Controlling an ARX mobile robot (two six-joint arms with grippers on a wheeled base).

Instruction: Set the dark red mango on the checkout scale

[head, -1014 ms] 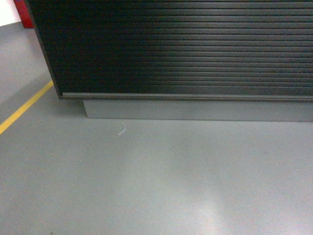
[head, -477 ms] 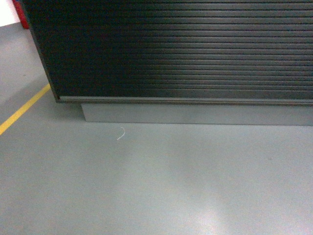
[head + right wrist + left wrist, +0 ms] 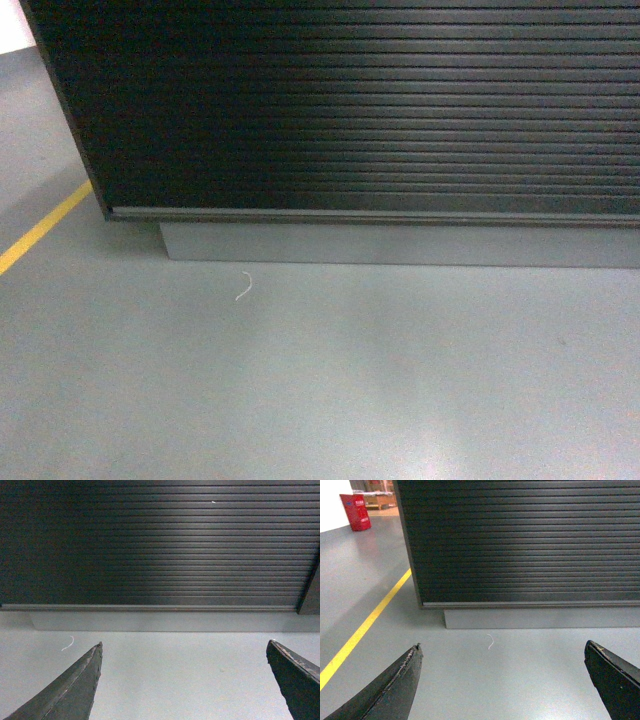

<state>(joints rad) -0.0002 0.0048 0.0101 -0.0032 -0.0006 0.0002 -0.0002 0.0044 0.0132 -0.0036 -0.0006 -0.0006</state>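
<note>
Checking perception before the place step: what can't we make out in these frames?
- Checkout top: cut off by the upper edge in all three views, so the scale and mango cannot be seen.
- Checkout's right end: cut off by the frame edge in the head view.
- White scrap on the floor: too small to identify.
- Left gripper and right gripper: only fingertips show, wide apart, nothing between them.

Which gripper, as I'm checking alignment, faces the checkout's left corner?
The left gripper: only its view shows the checkout corner and yellow line, not the right gripper's.
</note>
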